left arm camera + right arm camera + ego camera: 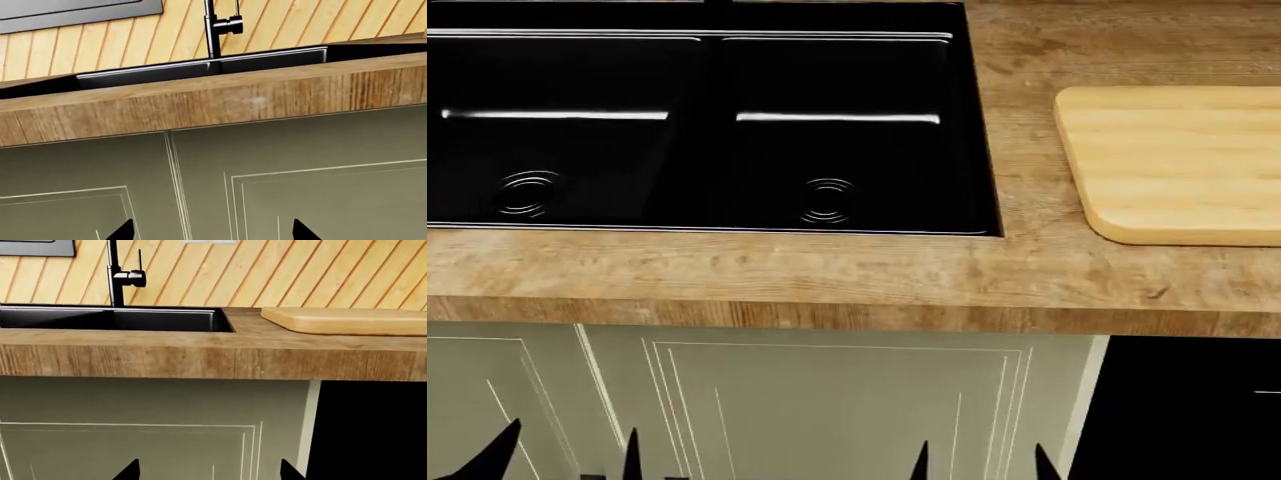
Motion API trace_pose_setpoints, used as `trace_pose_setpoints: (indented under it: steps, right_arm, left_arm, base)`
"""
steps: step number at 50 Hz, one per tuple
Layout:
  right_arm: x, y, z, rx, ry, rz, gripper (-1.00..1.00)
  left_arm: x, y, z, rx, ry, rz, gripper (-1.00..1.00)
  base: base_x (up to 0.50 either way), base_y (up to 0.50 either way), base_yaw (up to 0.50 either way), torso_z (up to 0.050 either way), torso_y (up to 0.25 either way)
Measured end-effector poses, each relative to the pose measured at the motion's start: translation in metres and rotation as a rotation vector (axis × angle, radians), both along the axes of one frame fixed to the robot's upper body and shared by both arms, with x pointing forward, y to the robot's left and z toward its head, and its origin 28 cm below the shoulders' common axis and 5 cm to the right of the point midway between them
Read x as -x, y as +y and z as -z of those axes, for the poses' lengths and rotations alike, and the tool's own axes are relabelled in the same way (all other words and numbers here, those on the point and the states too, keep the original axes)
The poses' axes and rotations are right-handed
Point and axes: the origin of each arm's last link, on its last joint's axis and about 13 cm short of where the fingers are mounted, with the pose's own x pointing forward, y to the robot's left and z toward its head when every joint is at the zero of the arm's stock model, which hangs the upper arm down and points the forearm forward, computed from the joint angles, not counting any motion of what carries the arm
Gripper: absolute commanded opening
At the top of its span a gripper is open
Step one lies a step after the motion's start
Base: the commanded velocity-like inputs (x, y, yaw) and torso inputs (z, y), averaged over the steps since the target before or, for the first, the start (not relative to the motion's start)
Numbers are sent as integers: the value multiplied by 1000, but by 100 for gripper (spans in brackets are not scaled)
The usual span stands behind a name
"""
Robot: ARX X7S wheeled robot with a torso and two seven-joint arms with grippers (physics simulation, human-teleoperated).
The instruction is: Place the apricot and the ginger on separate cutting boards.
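Note:
The thick light wood cutting board [1174, 160] with rounded corners lies on the counter at the right; it also shows in the right wrist view [347, 320]. It is bare. The apricot, the ginger and the dark board are out of view. My left gripper [567, 455] and right gripper [981, 462] are low in front of the cabinet doors, below the counter edge. Both are open and empty; only their black fingertips show [213, 232] [208, 471].
A black double sink [707, 120] is set in the wood counter [827, 280], with a black faucet [217, 27] behind it. Pale green cabinet doors [827, 400] stand below. A dark opening [1188, 410] lies right of the cabinets.

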Motion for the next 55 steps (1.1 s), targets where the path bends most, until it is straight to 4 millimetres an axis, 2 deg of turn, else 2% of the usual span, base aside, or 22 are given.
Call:
trace_pose_setpoints:
  steps: [7,55]
  right_arm:
    - [0,-1,-1,5,-11,14,100]
    - [0,0,-2,65,-23,26,100]
  left_arm:
    - [-1,-1,0,-2,-2,-5,100]
    - [0,3,1,3,-11,-29,100]
  base:
    - [0,0,0,0,0]
    - [0,500,0,0,0]
